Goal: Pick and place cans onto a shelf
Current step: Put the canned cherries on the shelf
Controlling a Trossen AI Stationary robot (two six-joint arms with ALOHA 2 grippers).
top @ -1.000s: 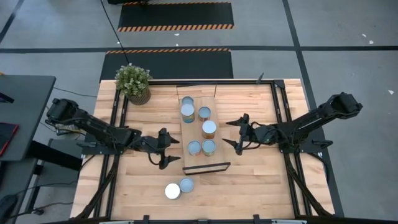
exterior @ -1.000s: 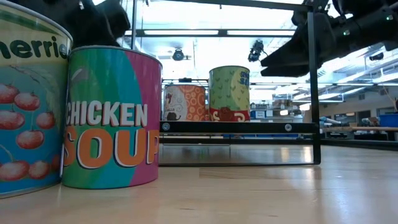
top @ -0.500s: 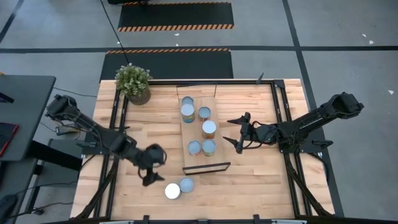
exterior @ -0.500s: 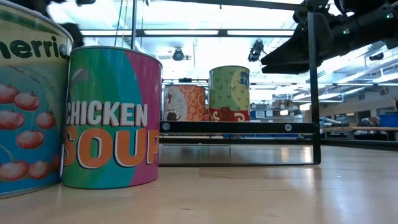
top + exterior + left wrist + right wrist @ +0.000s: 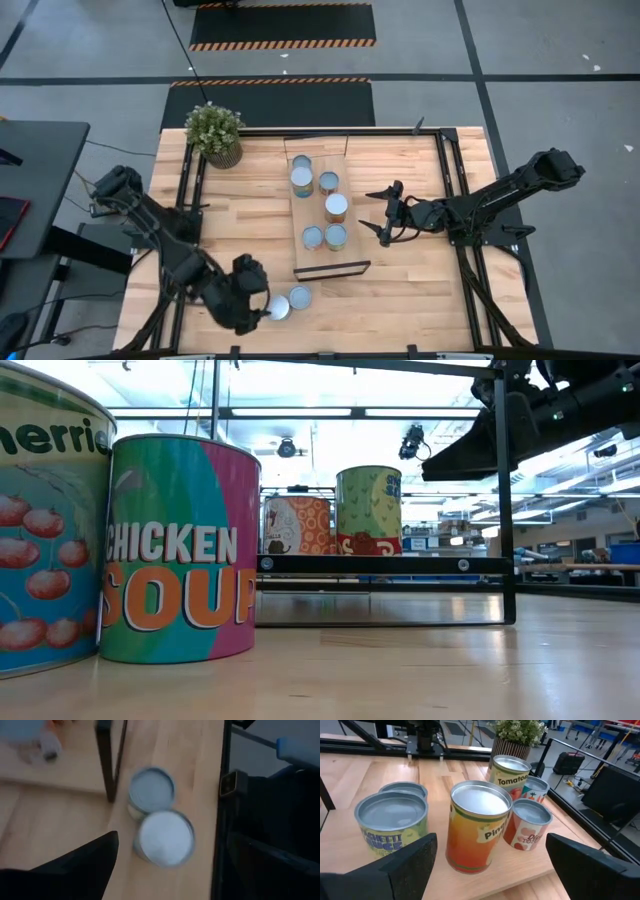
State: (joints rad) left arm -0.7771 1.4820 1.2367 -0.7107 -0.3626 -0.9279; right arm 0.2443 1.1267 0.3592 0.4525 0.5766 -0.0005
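Note:
Two cans stand side by side on the table near its front edge: one with a white top (image 5: 277, 307) (image 5: 165, 838) and one with a bluish top (image 5: 300, 297) (image 5: 151, 790). In the low view they are the cherries can (image 5: 45, 530) and the chicken soup can (image 5: 180, 550). My left gripper (image 5: 260, 298) (image 5: 172, 840) is open above them, one finger on either side of the white-topped can, touching nothing. The shelf (image 5: 322, 258) holds several cans (image 5: 336, 207) (image 5: 477, 827). My right gripper (image 5: 384, 218) (image 5: 491, 840) is open and empty, just right of the shelf.
A potted green plant (image 5: 214, 133) stands at the table's far left corner. Black frame rails (image 5: 187, 190) (image 5: 452, 190) run along both sides of the table. Bare wood lies between the shelf's near end and the front edge, right of the two cans.
My left gripper has swung from beside the shelf's left side toward the table's near edge and now hangs over the two loose cans. It has left the low view. The cans have not moved.

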